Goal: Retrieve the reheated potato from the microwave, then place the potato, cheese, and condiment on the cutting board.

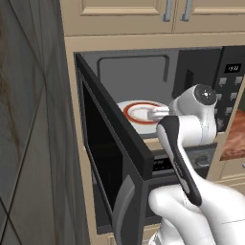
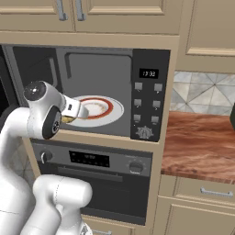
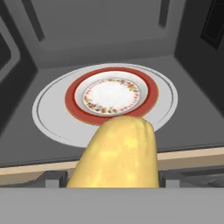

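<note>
The microwave (image 2: 151,96) door (image 1: 112,158) stands wide open, swung out to the arm's left, and the gripper (image 2: 75,110) sits right at the mouth of the cavity. From the hand camera the potato (image 3: 118,153) fills the near foreground, a yellow-tan lump sitting between the fingers with a tip showing on each side, so the potato looks clamped in the gripper. In the right base view a sliver of tan shows just under the hand at the cavity's front edge.

Straight ahead of the gripper, deeper in the cavity, lies the plate (image 3: 74,103) with its red rim and flowered centre, bare on top, resting on the pale round turntable (image 3: 48,118). The potato's far end overlaps the plate's near rim in the hand view; whether it touches, I cannot tell.

To the gripper's right is the button panel (image 2: 148,103) with its small lit display (image 2: 148,73). Below the hand runs the oven (image 2: 105,160), knobs on either side. Further right, past the panel, a reddish wood counter (image 2: 202,142) stretches away. Cabinet doors (image 2: 128,11) hang above.
</note>
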